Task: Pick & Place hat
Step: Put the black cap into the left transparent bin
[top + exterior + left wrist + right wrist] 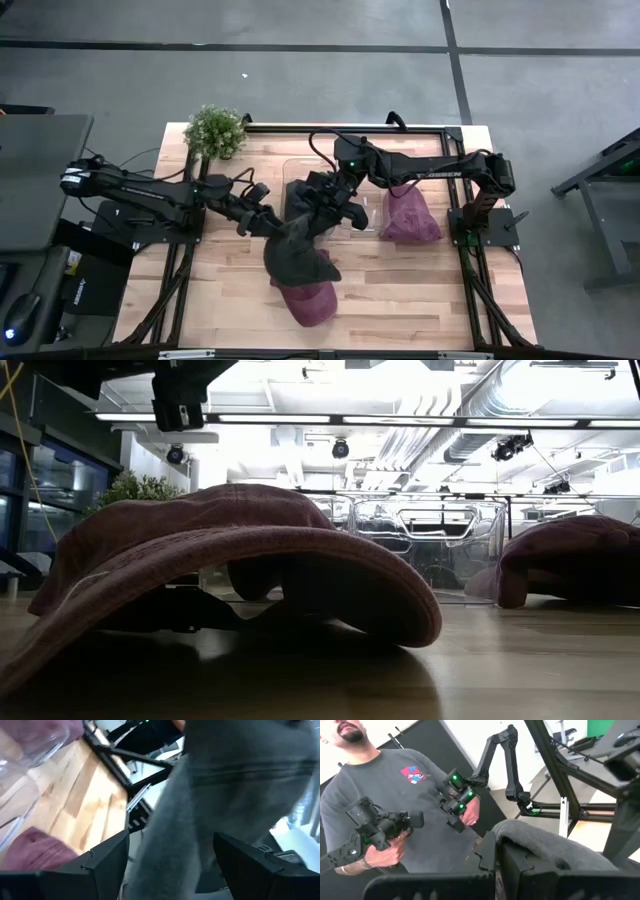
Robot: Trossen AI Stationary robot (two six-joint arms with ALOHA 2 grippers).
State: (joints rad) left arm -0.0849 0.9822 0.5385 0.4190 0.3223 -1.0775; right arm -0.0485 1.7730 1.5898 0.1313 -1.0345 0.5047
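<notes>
Wooden table (400, 290) seen mid-task: dark grey hat (300, 255) held aloft over maroon hat (312, 300), left gripper (268, 224) open around and right gripper (335, 212) clamped on fabric. Cloth judged soft, light, floppy; best gripped at brim edge.

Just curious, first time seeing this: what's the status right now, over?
Left end effector open around, right shut on dark grey hat, lifted. Maroon hat beneath. Clear bin close behind.

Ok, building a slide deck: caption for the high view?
The right gripper, with the left open around the fabric, holds a dark hat above a maroon hat.
</notes>
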